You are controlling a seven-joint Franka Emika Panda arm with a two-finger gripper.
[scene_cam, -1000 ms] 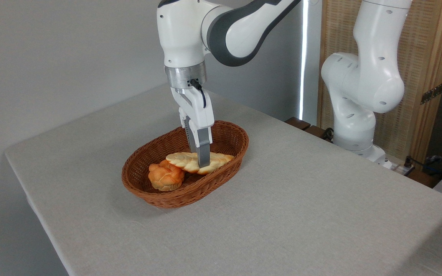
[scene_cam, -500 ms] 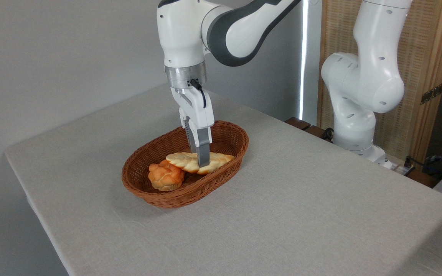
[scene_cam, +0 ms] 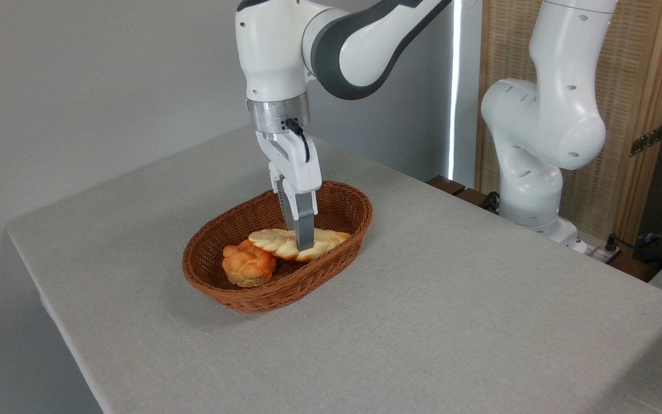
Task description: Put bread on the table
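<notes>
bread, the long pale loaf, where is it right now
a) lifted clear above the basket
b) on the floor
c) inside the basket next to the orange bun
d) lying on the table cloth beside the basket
c: the bread lies inside the basket, its left end beside the bun, with the gripper down at its middle.

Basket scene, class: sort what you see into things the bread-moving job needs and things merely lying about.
Needed: long pale yellow braided loaf; grey-beige cloth-covered table; pincer; brown oval wicker basket holding the loaf.

Lying about: small round orange knotted bun; dark cables at far right.
</notes>
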